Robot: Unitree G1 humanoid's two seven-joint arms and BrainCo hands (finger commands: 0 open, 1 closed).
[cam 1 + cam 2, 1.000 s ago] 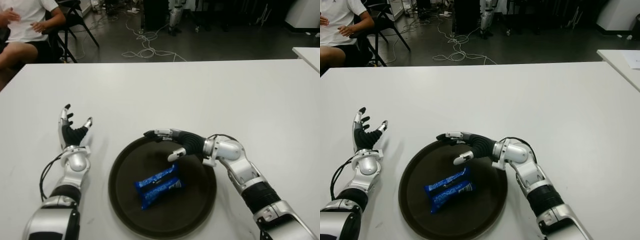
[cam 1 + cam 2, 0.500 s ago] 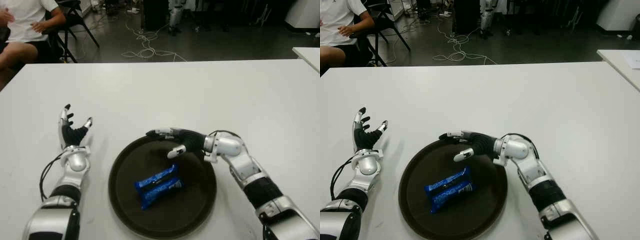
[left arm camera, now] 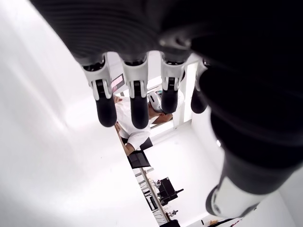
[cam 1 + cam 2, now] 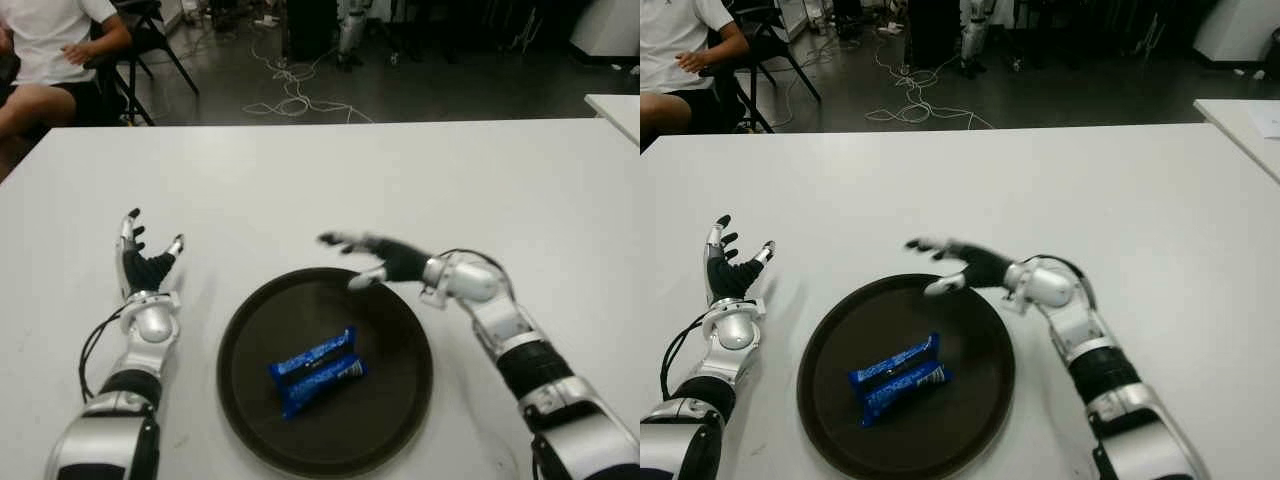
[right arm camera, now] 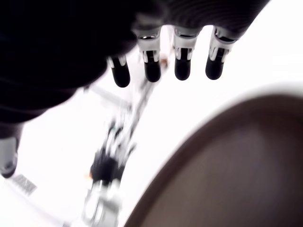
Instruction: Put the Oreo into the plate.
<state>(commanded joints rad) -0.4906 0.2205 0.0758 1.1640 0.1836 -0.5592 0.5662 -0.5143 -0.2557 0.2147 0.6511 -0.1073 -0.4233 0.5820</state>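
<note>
Two Oreo (image 4: 317, 371) packs lie slantwise across the plate (image 4: 250, 330).

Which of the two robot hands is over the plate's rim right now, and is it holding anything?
The right hand, fingers spread and empty, is at the far rim of the round dark plate holding the blue Oreo packs. The left hand shows open, left of the plate.

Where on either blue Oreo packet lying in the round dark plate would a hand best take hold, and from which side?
Probably across the short width of either blue Oreo packet, at its middle, coming from above. Each lies flat and slantwise in the round dark plate, so its long sides are exposed to fingers. The open right hand, above the plate's far rim, is nearest; the open left hand shows left of the plate.
</note>
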